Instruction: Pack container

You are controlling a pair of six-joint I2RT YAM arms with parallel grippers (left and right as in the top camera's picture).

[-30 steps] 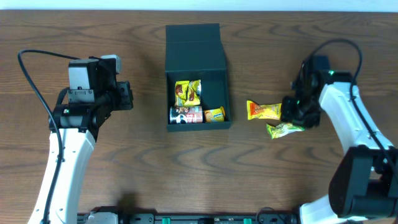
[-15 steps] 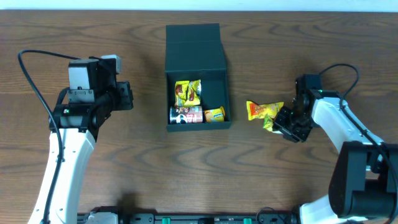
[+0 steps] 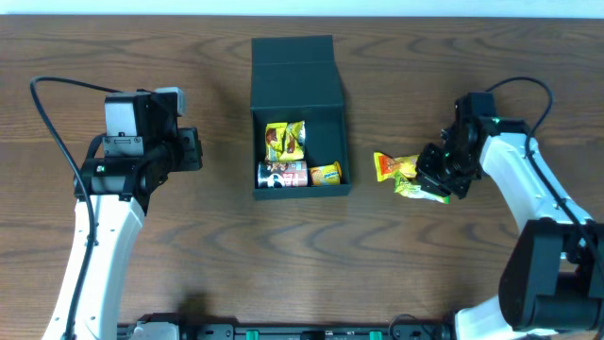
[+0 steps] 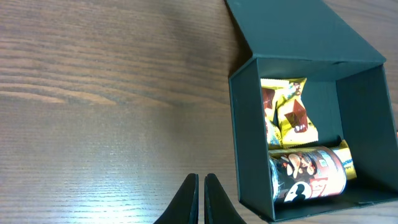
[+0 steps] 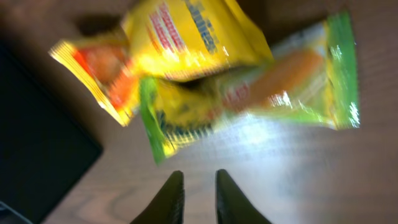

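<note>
Brown wooden table (image 3: 217, 274) carries the dark green box (image 3: 293, 76) in its middle, nearer the far edge, with the lid open and snacks (image 3: 285, 142) inside. The left gripper (image 4: 200, 186) hangs over bare wood beside the box, fingers pressed together, holding nothing. Toward the right edge, the right gripper (image 5: 199, 177) is just by a green packet (image 5: 298, 81) and an orange packet (image 5: 180, 43), with a thin gap between its fingers and nothing in it.
</note>
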